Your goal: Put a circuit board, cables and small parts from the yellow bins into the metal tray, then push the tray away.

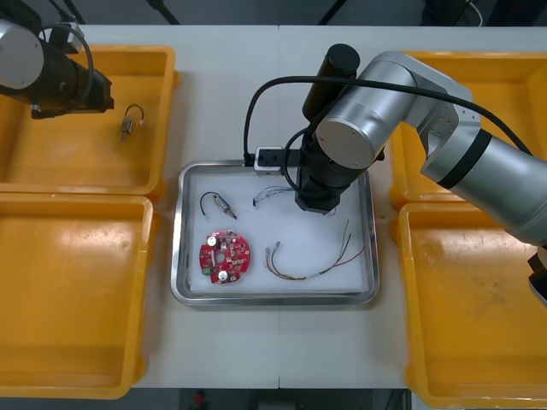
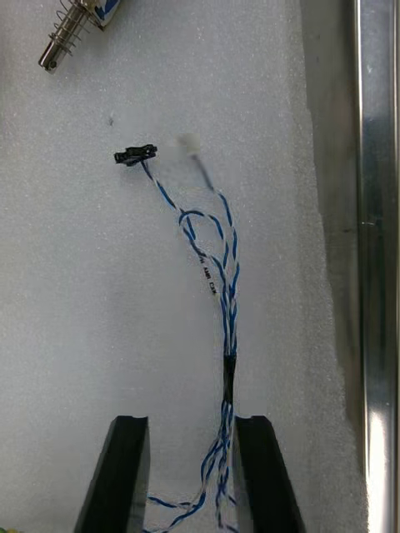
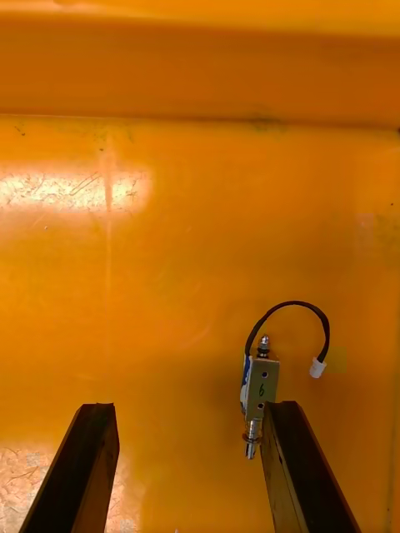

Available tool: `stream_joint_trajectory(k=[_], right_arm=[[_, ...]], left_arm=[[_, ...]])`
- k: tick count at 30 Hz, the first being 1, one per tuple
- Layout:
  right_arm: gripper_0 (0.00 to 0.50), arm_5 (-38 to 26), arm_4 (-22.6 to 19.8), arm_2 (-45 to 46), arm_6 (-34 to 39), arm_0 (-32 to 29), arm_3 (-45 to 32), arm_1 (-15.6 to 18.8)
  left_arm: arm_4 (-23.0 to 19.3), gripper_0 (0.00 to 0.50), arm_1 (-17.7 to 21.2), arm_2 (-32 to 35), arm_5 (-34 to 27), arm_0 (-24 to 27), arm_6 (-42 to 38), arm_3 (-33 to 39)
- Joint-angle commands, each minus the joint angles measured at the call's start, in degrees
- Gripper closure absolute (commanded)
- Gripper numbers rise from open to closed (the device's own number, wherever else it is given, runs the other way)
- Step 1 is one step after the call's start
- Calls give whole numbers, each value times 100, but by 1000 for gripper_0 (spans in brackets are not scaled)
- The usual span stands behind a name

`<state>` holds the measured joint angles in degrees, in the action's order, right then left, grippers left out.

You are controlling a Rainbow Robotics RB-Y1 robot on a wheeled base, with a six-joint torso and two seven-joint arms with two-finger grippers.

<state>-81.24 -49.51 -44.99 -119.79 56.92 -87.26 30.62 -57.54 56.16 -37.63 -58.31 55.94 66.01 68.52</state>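
The metal tray (image 1: 184, 282), white inside, holds a red circuit board (image 1: 224, 255), a small metal part on a black cable (image 1: 219, 203), a red and yellow cable (image 1: 314, 263) and a twisted blue and white cable (image 1: 272, 194). My right gripper (image 1: 318, 207) hangs low over the tray's far side. It stands open (image 2: 192, 425), and the blue and white cable (image 2: 221, 283) lies on the white liner between its fingers. My left gripper (image 1: 104, 90) is open (image 3: 187, 408) in the far left yellow bin (image 1: 51, 166), with a small metal part (image 3: 260, 391) just inside one finger (image 3: 292, 458).
That small metal part (image 1: 128, 124) has a short black cable. Another small metal part (image 2: 75, 25) lies beyond the cable's black plug (image 2: 135, 155). The near left bin (image 1: 68, 290), near right bin (image 1: 479, 316) and far right bin (image 1: 513, 85) flank the tray.
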Motion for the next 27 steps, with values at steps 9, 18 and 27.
stream_joint_trajectory(k=[9, 18, 27], right_arm=[[0, -428, -437, 456, -35, 249, -98, 128], [0, -1632, -560, 1449, 483, 240, -415, 190], [0, -2291, -657, 2232, 1784, -190, -1276, 533]], left_arm=[[234, 0, -281, -262, 311, 294, 18, -190], [340, 0, -466, -359, 434, 294, 9, -375], [401, 0, -589, -438, 566, 294, -62, -392]])
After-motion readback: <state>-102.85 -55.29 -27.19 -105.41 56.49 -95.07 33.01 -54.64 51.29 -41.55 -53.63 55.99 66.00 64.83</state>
